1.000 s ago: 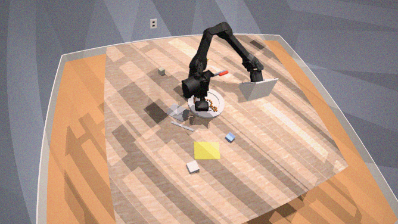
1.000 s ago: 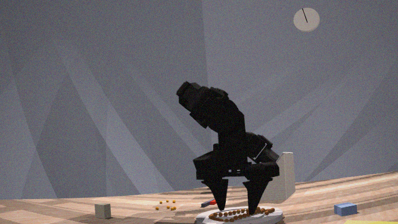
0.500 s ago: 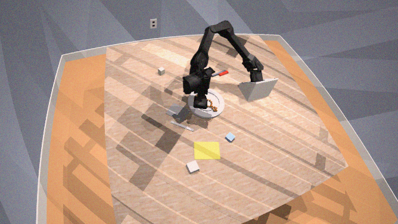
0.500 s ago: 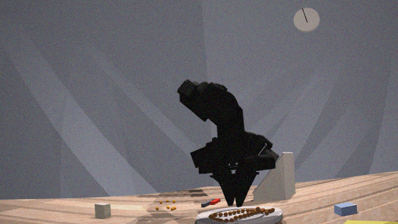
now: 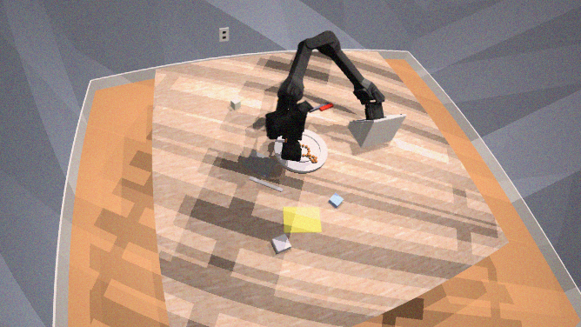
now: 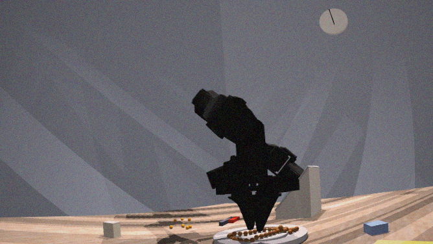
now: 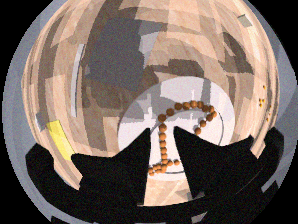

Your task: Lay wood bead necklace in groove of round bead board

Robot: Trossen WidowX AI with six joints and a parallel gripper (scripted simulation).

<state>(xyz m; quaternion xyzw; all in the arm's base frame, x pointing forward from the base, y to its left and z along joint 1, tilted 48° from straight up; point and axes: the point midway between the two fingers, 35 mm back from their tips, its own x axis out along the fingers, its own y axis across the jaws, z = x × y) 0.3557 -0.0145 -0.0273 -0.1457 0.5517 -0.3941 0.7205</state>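
From above, I see the orange-brown wood bead necklace (image 5: 314, 159) (image 6: 252, 240) (image 7: 162, 136) on the round white bead board (image 5: 323, 153) (image 6: 303, 234) (image 7: 226, 102), bunched near one side. The black parallel-jaw gripper (image 5: 291, 150) (image 6: 255, 229) (image 7: 161, 131) covers much of the board, so I can't make out its fingertips or the strand beneath.

From the side, the fingers point down low over the beads, a narrow gap between their tips. I'd call the step in hand closing on a stretch of strand to shift it. It wants the tips level with the beads, not pressed into the board, then a light pinch and a low, slow drag outward along the curve, lest the rest bunch up. Whether the tips touch any bead, I can't tell; the board's near edge is cut off.

Over the wrist, the fingers stand apart, nothing clamped, with a run of beads showing through the gap. The necklace bends inward, off the circular groove (image 7: 223, 125) in places. The fingers hide some of both, and how deep any bead sits is unclear.
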